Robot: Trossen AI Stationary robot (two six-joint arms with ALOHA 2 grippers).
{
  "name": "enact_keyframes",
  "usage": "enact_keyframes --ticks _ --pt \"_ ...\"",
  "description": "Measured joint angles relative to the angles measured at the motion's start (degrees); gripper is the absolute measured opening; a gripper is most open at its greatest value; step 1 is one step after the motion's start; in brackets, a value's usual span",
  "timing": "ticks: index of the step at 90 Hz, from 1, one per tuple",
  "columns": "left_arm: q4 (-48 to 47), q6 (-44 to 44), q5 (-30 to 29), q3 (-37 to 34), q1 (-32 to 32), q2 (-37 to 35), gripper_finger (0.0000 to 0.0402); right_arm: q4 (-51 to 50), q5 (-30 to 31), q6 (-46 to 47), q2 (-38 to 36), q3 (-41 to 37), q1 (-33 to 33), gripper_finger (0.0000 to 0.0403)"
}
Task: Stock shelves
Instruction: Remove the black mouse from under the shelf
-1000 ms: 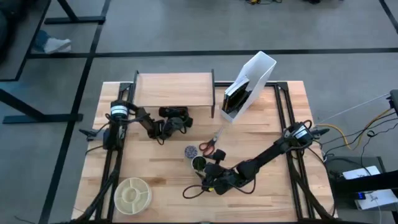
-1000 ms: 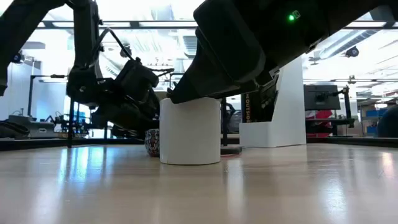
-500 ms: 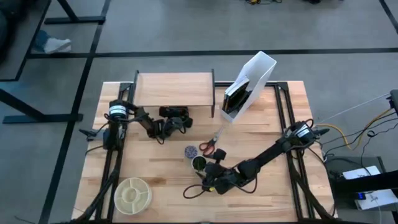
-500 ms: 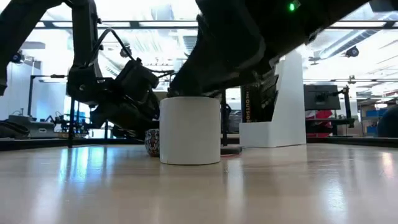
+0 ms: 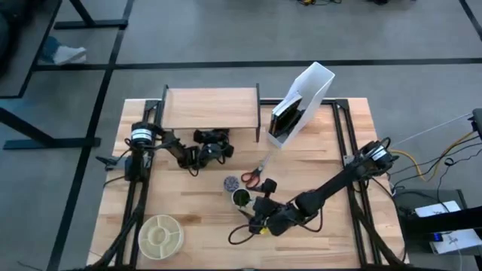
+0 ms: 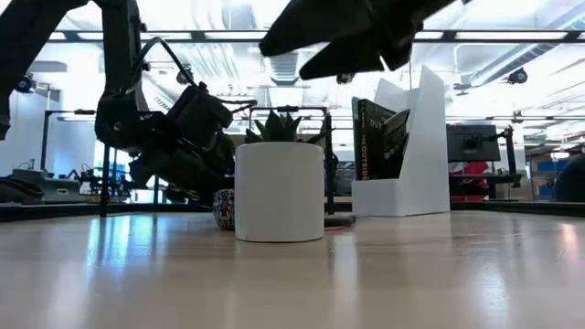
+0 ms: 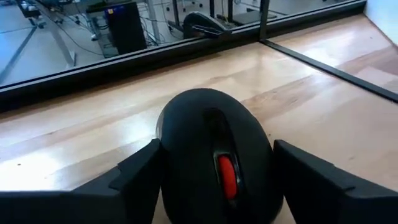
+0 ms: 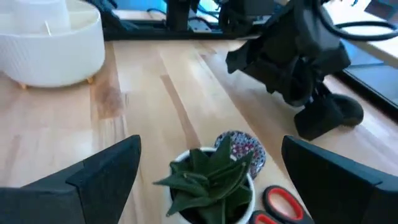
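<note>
The shelves (image 5: 211,108), a low light-wood riser, stand at the table's far side. Just in front of their near edge my left gripper (image 5: 207,147) is shut on a black mouse (image 7: 211,137) with a red wheel. A white pot with a green plant (image 5: 241,197) stands on its base at mid-table. My right gripper (image 8: 211,140) hangs open above and just right of the plant, one finger to each side of it, touching nothing; in the low view the right gripper (image 6: 347,37) is well clear of the pot (image 6: 279,192). My left gripper pinches the mouse by its two long sides (image 7: 166,168) between its two fingers. The fingers lie along the mouse, coming from the table's left side. Whether the mouse rests on the table or hangs just above it cannot be told.
Red-handled scissors (image 5: 254,175) and a small patterned object (image 5: 230,183) lie just beyond the pot. A white file holder (image 5: 301,102) with dark books stands right of the shelves. A round white dish (image 5: 160,235) sits at the near left. Black rails run along both table sides.
My right gripper has risen from the top of the pot and now hangs clear above it, uncovering the plant. The pot has stayed in place.
</note>
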Motion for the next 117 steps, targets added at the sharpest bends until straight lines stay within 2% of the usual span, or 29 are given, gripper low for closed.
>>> enact_keyframes --ticks 25,42,56,73,89,99,117 --pt "0.11 1.21 0.68 -0.33 -2.8 0.04 0.0262 -11.9 -0.02 1.39 -7.85 0.02 1.98 0.0369" --pt "1.3 2.42 3.68 -0.28 -8.6 -0.67 0.0255 -23.43 0.02 7.26 -13.37 0.02 2.64 0.0369" --pt "0.63 8.39 5.45 0.04 -12.9 -2.93 0.0258 -25.92 -0.21 8.6 -13.79 0.0 2.68 0.0369" --pt "-0.38 15.87 14.01 0.26 -14.23 -6.4 0.0253 -26.81 -0.51 9.65 -12.69 0.02 2.66 0.0369" --pt "0.63 24.67 26.23 0.47 -13.39 -8.01 0.0223 -26.87 -0.57 9.84 -12.09 0.0 2.66 0.0369" --pt "1.04 26.63 31.75 0.69 -12.7 -8.1 0.0192 -27.49 -0.52 9.87 -11.8 -0.02 2.66 0.0369" --pt "1.11 27.32 33.75 0.68 -12.36 -8.33 0.0148 -36.32 1.16 15.09 -13.04 -0.02 2.53 0.0369"
